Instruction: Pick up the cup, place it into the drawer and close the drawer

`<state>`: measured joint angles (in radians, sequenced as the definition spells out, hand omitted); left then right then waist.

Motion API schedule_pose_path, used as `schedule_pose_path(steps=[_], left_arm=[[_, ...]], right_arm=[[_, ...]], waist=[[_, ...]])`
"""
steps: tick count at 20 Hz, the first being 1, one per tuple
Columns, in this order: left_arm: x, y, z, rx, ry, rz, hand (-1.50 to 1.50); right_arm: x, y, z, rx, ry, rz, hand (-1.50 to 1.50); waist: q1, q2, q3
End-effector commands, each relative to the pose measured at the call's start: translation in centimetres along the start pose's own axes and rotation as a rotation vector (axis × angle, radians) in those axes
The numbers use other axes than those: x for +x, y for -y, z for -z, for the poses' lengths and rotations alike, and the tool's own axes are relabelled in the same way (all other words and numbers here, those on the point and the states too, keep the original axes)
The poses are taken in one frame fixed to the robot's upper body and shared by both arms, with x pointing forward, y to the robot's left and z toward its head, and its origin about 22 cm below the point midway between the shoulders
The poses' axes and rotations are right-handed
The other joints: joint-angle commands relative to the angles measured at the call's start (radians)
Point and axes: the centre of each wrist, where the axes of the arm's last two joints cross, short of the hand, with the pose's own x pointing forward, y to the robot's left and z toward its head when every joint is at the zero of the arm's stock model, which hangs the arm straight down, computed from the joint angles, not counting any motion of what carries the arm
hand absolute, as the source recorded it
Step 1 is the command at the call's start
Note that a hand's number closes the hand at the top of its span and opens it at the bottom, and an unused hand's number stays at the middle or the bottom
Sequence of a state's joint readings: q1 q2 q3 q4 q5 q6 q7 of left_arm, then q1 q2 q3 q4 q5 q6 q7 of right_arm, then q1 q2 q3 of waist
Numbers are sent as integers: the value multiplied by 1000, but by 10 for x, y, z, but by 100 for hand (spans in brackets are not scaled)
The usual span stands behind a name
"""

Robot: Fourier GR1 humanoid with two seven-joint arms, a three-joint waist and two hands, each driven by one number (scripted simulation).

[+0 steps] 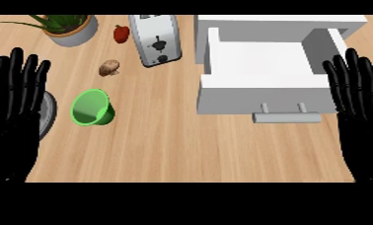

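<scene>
The left robot hand (20, 95) rests open at the view's left edge, fingers straight; the right robot hand (353, 88) likewise at the right edge. Just right of the left one, a green cup (92, 107) stands on the pale wooden worktop (175, 140). Beside the right one, a white drawer (258, 73) stands open. No writing shows.

Bare counter (167, 140) lies between cup (92, 107) and open drawer (258, 73); toaster (155, 40) and mushroom (109, 67) stand behind.

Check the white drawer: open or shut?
Open. The white box-shaped drawer is pulled out of its white cabinet, its bare interior visible and its grey bar handle toward the robot.
</scene>
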<state>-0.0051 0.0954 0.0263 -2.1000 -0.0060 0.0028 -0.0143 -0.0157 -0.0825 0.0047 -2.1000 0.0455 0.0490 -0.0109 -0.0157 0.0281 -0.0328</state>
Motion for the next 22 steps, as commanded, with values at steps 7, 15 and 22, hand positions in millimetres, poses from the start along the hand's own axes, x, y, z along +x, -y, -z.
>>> schedule_pose_path(steps=[7,15,22], left_arm=[[-26,-13,-9,-256,-164,-341,-150],[-42,-60,-22,-224,-252,-398,-150],[-87,-77,-18,-157,-306,-316,-150]], right_arm=[[-1,10,6,37,-83,-57,-150],[-26,13,-9,39,-113,-29,-150],[-13,2,-3,34,-83,-48,-150]], waist=[[18,-26,31],[18,-29,33],[14,-28,33]])
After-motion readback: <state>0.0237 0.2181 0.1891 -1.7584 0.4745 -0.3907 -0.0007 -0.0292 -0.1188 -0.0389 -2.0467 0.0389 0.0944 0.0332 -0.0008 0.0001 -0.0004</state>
